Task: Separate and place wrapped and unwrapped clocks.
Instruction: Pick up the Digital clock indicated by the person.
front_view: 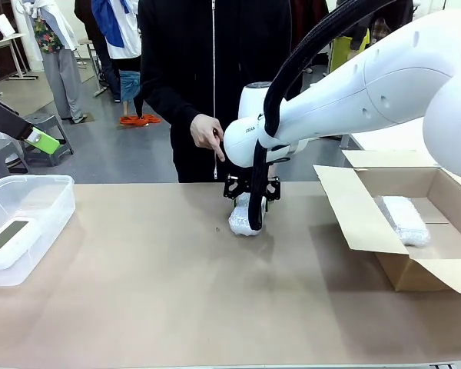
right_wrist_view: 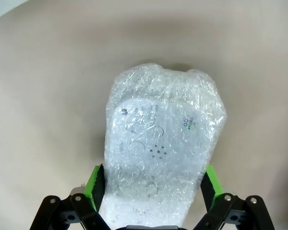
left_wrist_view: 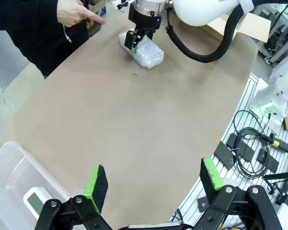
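Observation:
One wrapped clock point(front_view: 244, 217) point(left_wrist_view: 146, 51) point(right_wrist_view: 163, 143), a bubble-wrap bundle, lies on the brown table at mid-far. My right gripper point(front_view: 251, 201) point(left_wrist_view: 139, 40) point(right_wrist_view: 152, 187) is lowered over it, open, with a green pad on each side of the bundle. A second wrapped clock point(front_view: 403, 219) lies inside the cardboard box point(front_view: 353, 207) at the right. The unwrapped clock point(front_view: 6, 237) point(left_wrist_view: 36, 201), white with a dark screen, rests in the clear plastic bin point(front_view: 31, 184) point(left_wrist_view: 9, 163) at the left. Nothing is between the jaws of my open left gripper point(left_wrist_view: 153, 184), which hovers above the table's near left, beside the bin.
A person in black stands at the far side, one hand point(front_view: 207, 134) point(left_wrist_view: 77, 12) pointing down just left of my right gripper. The box flaps stand open. Cables and an emergency stop lie beyond the table's near edge.

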